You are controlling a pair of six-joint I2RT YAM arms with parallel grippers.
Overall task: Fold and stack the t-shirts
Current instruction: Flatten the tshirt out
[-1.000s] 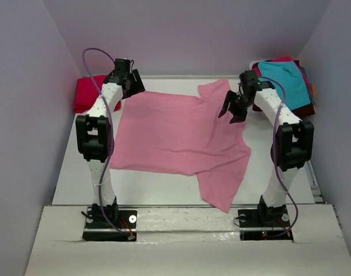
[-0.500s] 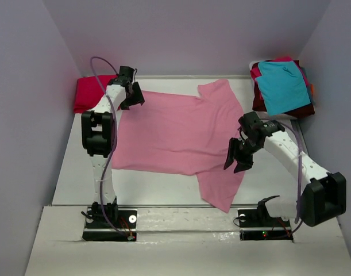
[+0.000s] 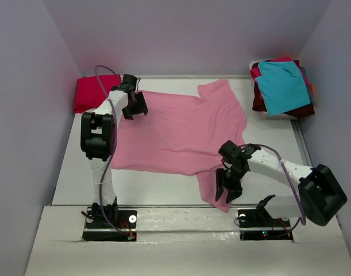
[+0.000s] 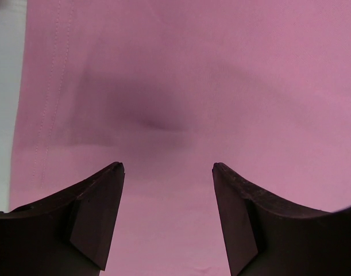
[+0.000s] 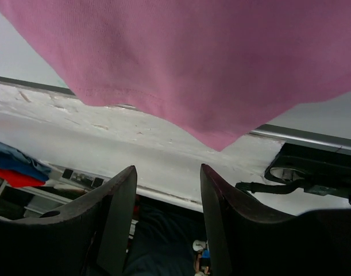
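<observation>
Close to the near edge of the table [image 3: 152, 184], the right gripper [image 3: 228, 187] hovered part open and empty above the near sleeve of the light pink tee [image 3: 175, 132], which lay spread mid-table. Farther back, the left gripper [image 3: 135, 106] gaped empty over its far-left corner. Folding looked barely begun; the next move likely called for pinching the sleeve and carrying it inward.

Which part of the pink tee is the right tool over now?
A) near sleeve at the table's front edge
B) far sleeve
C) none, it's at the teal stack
A: the right tool hangs open over the near sleeve of the pink tee, far from the teal stack.
</observation>
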